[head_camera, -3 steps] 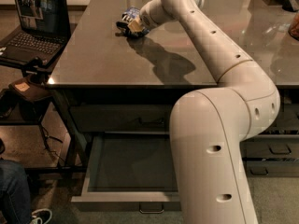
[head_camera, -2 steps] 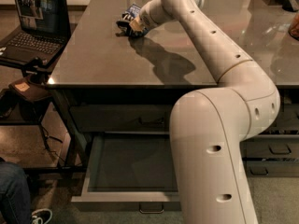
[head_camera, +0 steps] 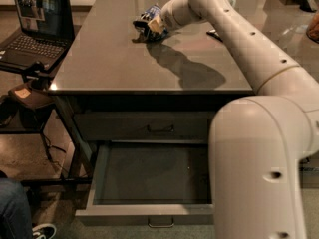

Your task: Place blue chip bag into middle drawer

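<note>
The counter (head_camera: 99, 59) has a smooth, semi-glossy grey-brown top that carries soft reflections. The arm (head_camera: 259, 49), running from lower right to upper centre, wears smooth, matt off-white plastic shells. Its tool (head_camera: 143, 29), pale and matt, sits at the upper centre of the frame by the blue chip bag (head_camera: 152, 13), whose crinkled foil catches the light. The middle drawer (head_camera: 149, 173), at the bottom of the frame, looks like matt grey painted metal with a dull dark floor. Its small handle (head_camera: 160, 224) is bare metal. At lower left is blue denim cloth (head_camera: 12, 208).
</note>
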`<state>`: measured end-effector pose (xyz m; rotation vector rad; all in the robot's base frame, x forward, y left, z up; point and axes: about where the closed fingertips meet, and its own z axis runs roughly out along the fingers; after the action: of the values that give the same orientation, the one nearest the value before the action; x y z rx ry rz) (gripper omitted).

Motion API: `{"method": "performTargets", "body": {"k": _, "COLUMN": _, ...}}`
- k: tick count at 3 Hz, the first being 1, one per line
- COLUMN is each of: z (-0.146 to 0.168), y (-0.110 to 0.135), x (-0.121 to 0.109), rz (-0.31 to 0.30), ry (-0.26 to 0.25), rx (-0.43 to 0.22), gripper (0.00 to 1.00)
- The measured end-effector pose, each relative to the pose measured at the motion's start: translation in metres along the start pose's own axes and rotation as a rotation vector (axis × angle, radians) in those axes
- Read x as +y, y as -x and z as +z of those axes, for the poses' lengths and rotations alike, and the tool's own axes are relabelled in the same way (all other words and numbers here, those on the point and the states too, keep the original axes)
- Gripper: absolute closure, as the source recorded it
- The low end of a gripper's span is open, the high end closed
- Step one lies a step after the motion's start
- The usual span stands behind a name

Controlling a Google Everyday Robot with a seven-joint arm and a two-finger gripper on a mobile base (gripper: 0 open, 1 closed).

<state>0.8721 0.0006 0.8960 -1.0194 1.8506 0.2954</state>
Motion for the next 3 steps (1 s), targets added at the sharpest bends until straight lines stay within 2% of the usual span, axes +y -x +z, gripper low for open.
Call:
{"method": "performTargets", "body": {"k": 1, "z": -0.073, "y": -0.009, "x": 0.006, "rz": -0.017, "ry": -0.003, "rx": -0.046, "gripper": 1.0}}
{"method": "performTargets", "body": {"k": 2, "z": -0.145, "y": -0.008, "x": 0.039, "rz": -0.02, "ry": 0.011, "rx": -0.12, "gripper": 1.0}}
{"method": "performTargets", "body": {"k": 3, "z": -0.194, "y": -0.012, "x": 0.085, "rz": -0.01, "ry": 0.027, "rx": -0.186, "gripper": 1.0}}
